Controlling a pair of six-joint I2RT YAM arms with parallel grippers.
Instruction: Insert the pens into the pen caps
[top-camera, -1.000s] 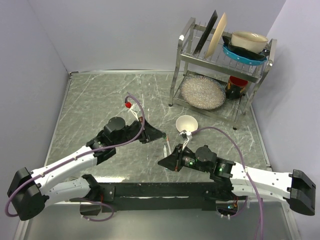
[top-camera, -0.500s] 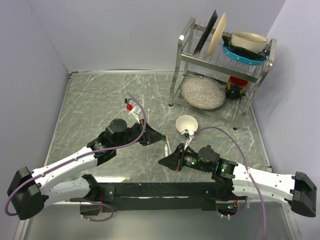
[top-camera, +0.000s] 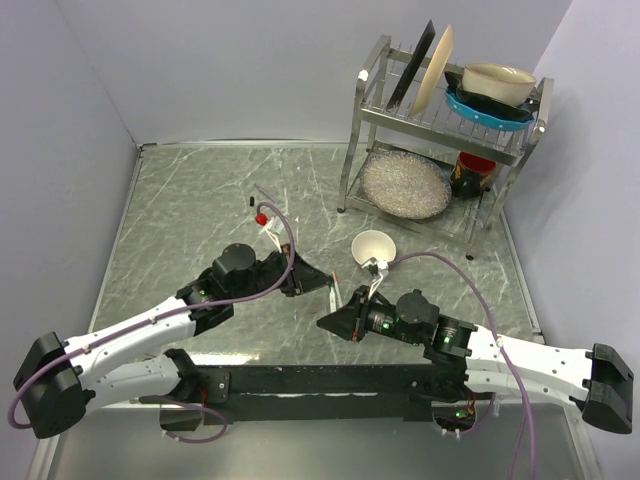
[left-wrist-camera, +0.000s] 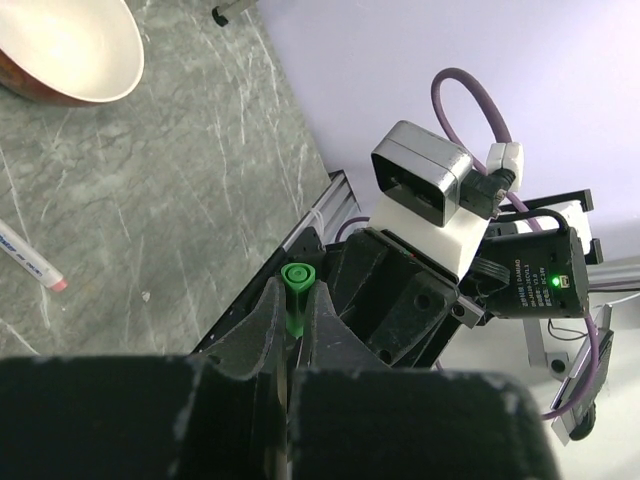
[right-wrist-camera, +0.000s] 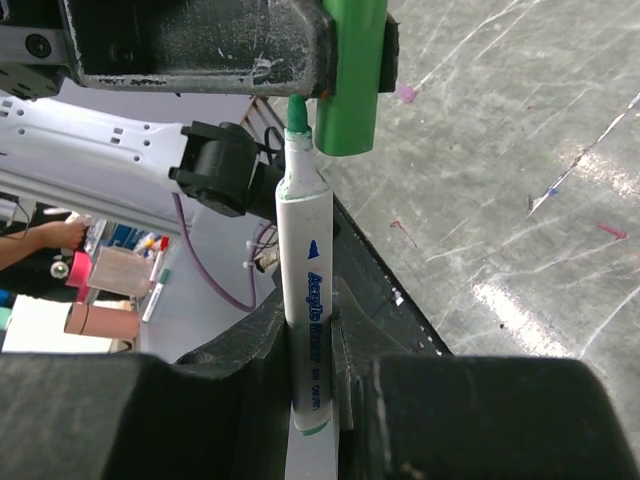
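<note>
green plastic: a short green cap (left-wrist-camera: 296, 280) sits pinched between the fingers of the left claw (left-wrist-camera: 294, 312). its open mouth projects just past the fingertips and faces the right claw (right-wrist-camera: 308, 325). the left claw is drawn narrow, both jaws bearing on the cap's sides.

the right claw is likewise narrow, clamped on the white barrel of a green-tipped pen (right-wrist-camera: 304, 250). the barrel runs out past that claw's fingertips, nib leading, with blue lettering legible along it.

alignment: in the right wrist view the nib lies just beside the cap's outer wall, to one side of the mouth and not inside it. contact between nib and cap cannot be determined.

from overhead the two claws stand close together, tips toward each other, above the grey marble table (top-camera: 190, 200).

other items: a white bowl (top-camera: 374, 246) stands on the table just beyond the two claws, apart from both. a loose pen (left-wrist-camera: 28, 260) with a pinkish end lies flat on the table, below and to one side of the left claw. on the far side of the left claw, a thin greyish item and a small black cap (top-camera: 248, 203) lie near each other. a metal dish rack (top-camera: 440, 130) stands well beyond the right claw.
</note>
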